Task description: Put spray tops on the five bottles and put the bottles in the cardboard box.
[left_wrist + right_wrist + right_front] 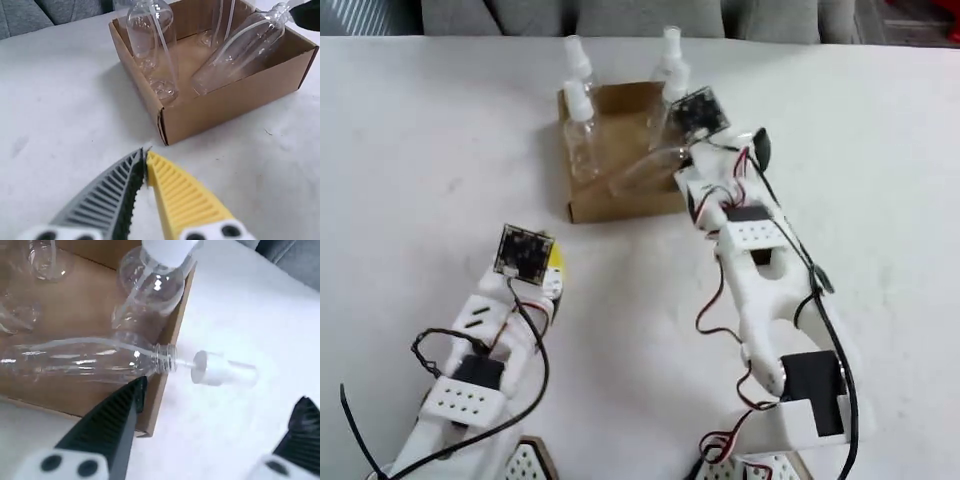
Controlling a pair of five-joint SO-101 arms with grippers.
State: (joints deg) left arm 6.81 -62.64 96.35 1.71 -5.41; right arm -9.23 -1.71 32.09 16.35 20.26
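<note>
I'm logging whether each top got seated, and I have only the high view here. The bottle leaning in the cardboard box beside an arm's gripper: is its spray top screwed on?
Observer: No. The right wrist view shows the spray top clear of the leaning bottle's threaded neck, with only its tube inside.
Operator: Is that gripper holding it?
Observer: No. The right gripper is open, with a finger on either side of the spray top and neither touching it.
Operator: And the other arm?
Observer: The left gripper is shut on nothing, over the table short of the cardboard box's near corner.
</note>
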